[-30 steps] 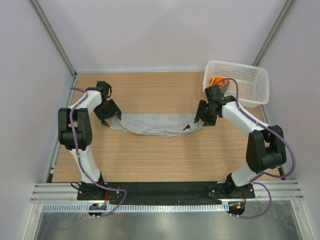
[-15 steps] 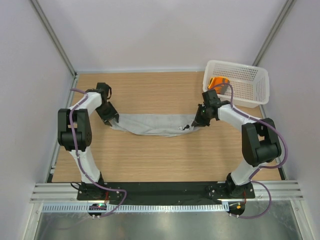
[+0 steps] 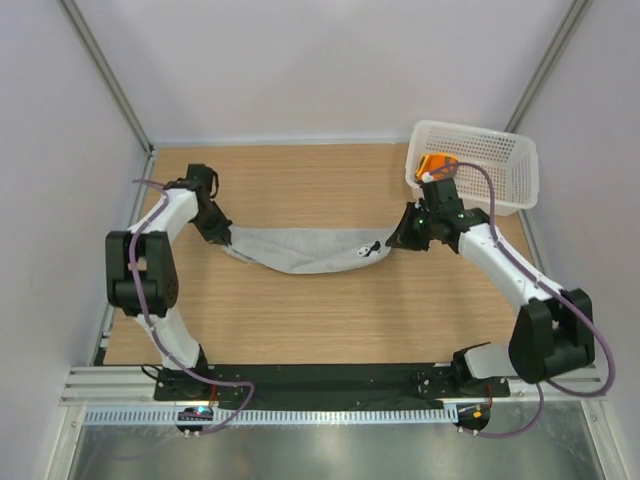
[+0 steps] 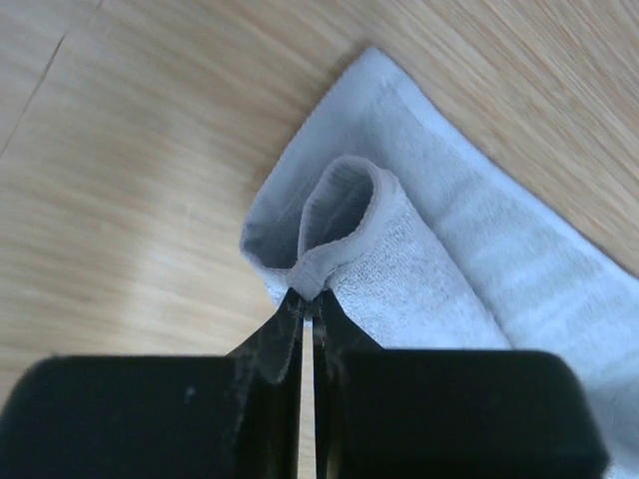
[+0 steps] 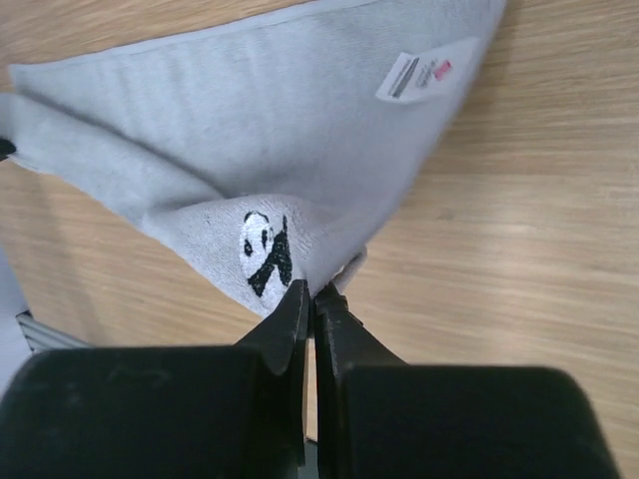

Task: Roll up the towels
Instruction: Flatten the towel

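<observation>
A light-grey towel (image 3: 300, 250) stretches across the middle of the table, sagging toward the near side. My left gripper (image 3: 222, 237) is shut on its left end, where the cloth (image 4: 379, 249) curls into a loop at the fingertips. At the right end my right gripper (image 3: 392, 243) is shut on a corner of the towel (image 5: 250, 130), next to a black-and-white panda mark (image 5: 266, 253); a white tag (image 5: 427, 68) lies farther along the edge. An orange towel (image 3: 436, 163) sits in the basket.
A white perforated basket (image 3: 500, 160) stands at the back right corner, close behind my right arm. Grey walls and metal frame posts close in the table on three sides. Bare wooden tabletop (image 3: 320, 320) lies between the towel and the arm bases.
Both grippers have shut on the ends of the grey towel. The right arm has swung its elbow outward to the right, and the towel has shifted slightly.
</observation>
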